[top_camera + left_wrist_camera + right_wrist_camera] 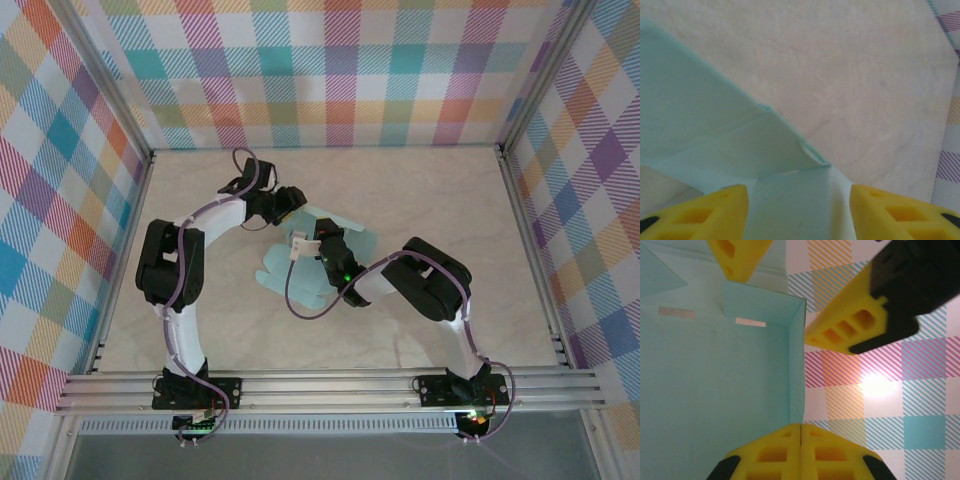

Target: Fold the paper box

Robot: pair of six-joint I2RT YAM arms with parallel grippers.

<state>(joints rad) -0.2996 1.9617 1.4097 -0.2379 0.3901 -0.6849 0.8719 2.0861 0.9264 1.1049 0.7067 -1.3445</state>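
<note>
The paper box [280, 270] is pale mint card lying part-folded in the middle of the table, with flaps spread around it. My right gripper [322, 248] is over its centre. In the right wrist view that gripper [801, 426] is shut on the top edge of a raised side wall of the paper box [715, 390]. My left gripper [290, 205] is at the box's far left corner. Its yellow fingers [840, 325] stand apart on either side of that raised corner. In the left wrist view the left gripper [799, 192] is open, with a panel of the paper box [700, 125] between its fingers.
The pale marbled table [450, 200] is ringed by aluminium rails [330, 385] and checked walls. A purple cable [300, 300] loops from the right arm over the box's near edge. Bare table lies to the right and at the back.
</note>
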